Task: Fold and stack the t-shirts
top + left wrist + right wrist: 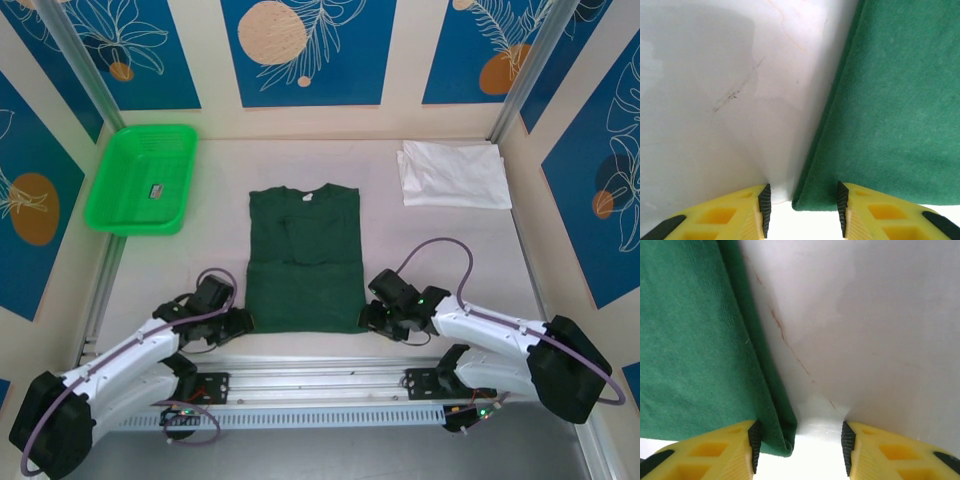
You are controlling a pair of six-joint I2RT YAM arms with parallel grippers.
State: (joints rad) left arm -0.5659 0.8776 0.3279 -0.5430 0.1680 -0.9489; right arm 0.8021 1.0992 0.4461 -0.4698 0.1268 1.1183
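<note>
- Top external: green shirt (303,262) flat at mid-table, sleeves tucked in, hem toward the arms; white shirt (453,173) folded, well apart at the far right corner.
- Left gripper (243,322) low at the near-left hem corner, right gripper (370,318) at the near-right one.
- Risk, judged: corners off-centre in both sets of jaws, so a shallow bite on closing and a slip on the lift.
- Risk: catching only the top layer of the doubled side edge, leaving the lower layer behind and spoiling the fold.
- Risk: uneven lift between the two sides, giving a skewed fold line and a crooked stack.
- Risk: fingertips dragging on the table (715,100), bunching cloth instead of pinching it.
- Left wrist: jaws part open, nothing gripped; hem corner between the fingers, close against the right one, bare table by the left one.
- Right wrist: jaws likewise part open, nothing gripped; hem corner touching the left finger, clear gap to the right finger.
</note>
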